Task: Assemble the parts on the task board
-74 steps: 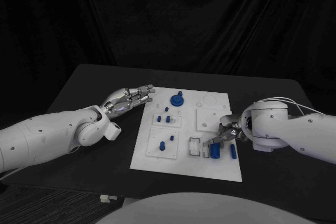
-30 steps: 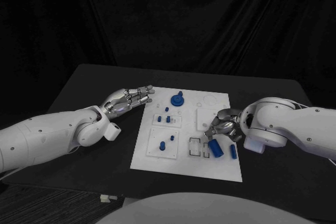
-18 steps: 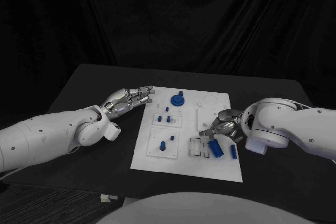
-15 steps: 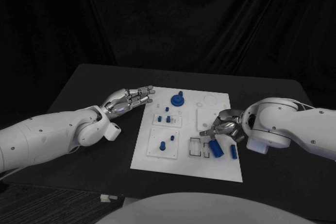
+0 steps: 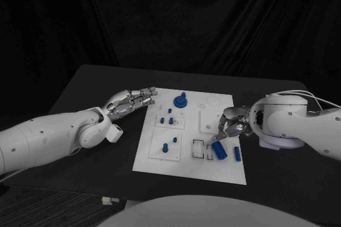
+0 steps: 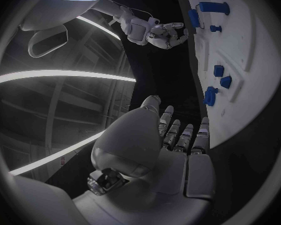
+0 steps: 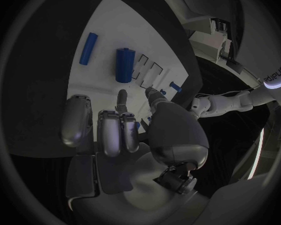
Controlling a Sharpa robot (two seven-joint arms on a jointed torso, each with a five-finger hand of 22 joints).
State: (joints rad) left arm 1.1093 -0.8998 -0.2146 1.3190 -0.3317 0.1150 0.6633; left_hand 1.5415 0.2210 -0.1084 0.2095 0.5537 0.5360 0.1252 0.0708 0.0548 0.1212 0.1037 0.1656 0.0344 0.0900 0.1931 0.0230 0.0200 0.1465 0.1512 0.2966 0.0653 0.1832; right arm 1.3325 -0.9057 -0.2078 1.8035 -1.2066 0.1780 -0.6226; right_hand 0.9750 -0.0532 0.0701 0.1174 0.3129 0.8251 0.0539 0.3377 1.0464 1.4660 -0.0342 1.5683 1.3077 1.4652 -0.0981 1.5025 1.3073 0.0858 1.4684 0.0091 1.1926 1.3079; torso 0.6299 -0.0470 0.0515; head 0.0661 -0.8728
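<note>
The white task board [image 5: 189, 160] lies in the middle of the black table. A thick blue cylinder [image 5: 219, 150] and a thin blue rod [image 5: 236, 153] lie loose on its near right part, beside the rectangular slots [image 5: 202, 149]. My right hand [image 5: 231, 128] hovers just above and behind the cylinder [image 7: 122, 65]; one fingertip [image 5: 213, 139] points down at the board, and the hand holds nothing. My left hand [image 5: 132, 101] hangs beside the board's far left corner with its fingers side by side and nothing in them. A blue knobbed disc [image 5: 180, 101] stands at the far edge.
Small blue blocks [image 5: 166, 120] and a blue peg [image 5: 165, 148] sit in the square plates on the board's left half. Bare black table surrounds the board, with its near edge [image 5: 85, 191] close below.
My right hand has lifted off the thick cylinder, drawn slightly right and turned at the wrist. The cylinder has turned askew; the rod lies where it was. The left arm has not moved.
</note>
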